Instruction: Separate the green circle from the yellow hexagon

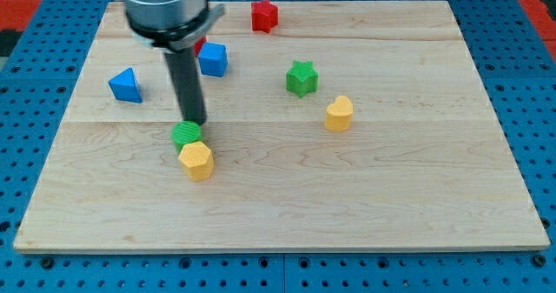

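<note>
The green circle (185,135) sits left of the board's middle, touching the yellow hexagon (197,160), which lies just below and to its right. My tip (195,123) is at the green circle's upper right edge, right against it. The dark rod rises from there towards the view's top.
A blue triangle (126,85) lies at the left. A blue cube (213,59) and a partly hidden red block (200,46) are near the rod. A red star (264,16) is at the top, a green star (301,78) and a yellow heart (339,114) to the right.
</note>
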Available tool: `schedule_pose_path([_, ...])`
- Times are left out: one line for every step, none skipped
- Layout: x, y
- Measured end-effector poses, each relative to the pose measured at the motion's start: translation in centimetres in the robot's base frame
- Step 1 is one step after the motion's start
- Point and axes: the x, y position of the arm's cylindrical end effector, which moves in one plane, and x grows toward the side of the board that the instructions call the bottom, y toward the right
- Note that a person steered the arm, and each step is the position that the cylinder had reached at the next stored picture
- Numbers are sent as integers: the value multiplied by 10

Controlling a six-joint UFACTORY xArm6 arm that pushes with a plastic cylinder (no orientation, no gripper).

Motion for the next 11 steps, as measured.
schedule_pose_path([0,-1])
schedule_pose_path([-4,32])
schedule_pose_path([1,63])
schedule_pose_path([25,38])
schedule_pose_path([39,12])
schedule_pose_path([34,1])
schedule_pose_path([23,-22])
schedule_pose_path([20,-61])
schedule_pose_path([20,-103])
schedule_pose_path([20,-120])
schedule_pose_path([20,-98])
